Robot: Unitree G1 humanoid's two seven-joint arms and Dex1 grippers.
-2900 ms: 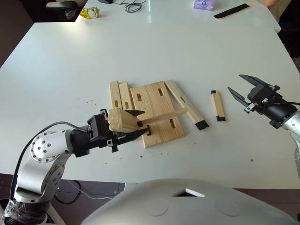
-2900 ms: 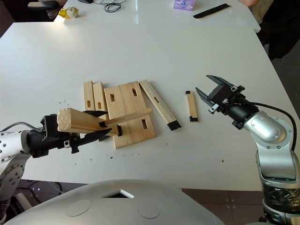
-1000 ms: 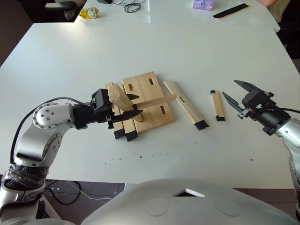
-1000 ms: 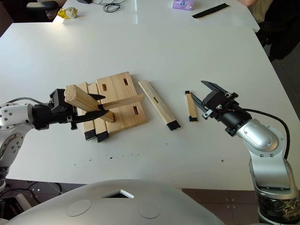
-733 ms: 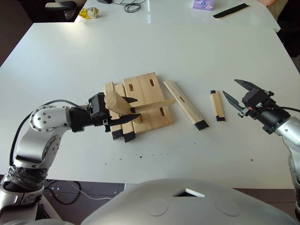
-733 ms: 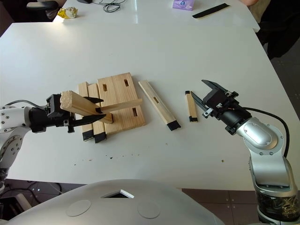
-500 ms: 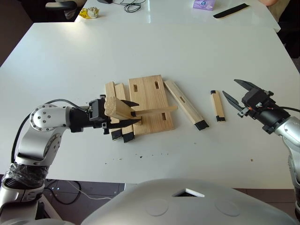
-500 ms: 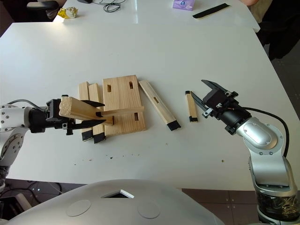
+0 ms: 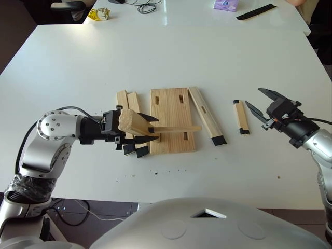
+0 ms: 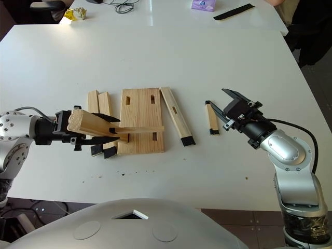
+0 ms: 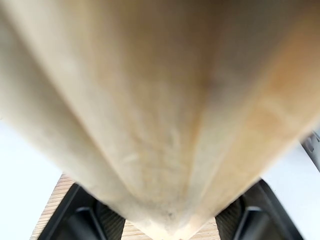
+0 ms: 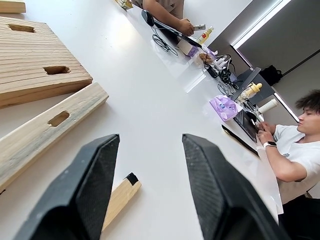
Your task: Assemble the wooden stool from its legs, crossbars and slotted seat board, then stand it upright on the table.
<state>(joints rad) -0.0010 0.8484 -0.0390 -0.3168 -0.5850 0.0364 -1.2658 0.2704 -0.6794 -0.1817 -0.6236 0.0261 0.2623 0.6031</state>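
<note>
The left gripper [image 9: 154, 128] clamps a wooden leg [image 9: 128, 122]. Its crossbar [image 9: 179, 128] extends over the slotted seat board [image 9: 171, 104], which lies flat on the table [image 9: 207, 57]. Two legs [image 9: 127, 101] lie beside the board's left edge, and a third leg [image 9: 204, 114] lies along its right. The right gripper [image 9: 253, 97], fingers spread, hovers near a short crossbar [image 9: 240, 117].

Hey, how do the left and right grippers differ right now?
The left gripper is shut on a thick wooden leg; the right gripper is open and holds nothing. The left gripper sits at the seat board's left edge, while the right gripper is off to the board's right, beside a short crossbar. Both have black fingers and are above the table.
</note>
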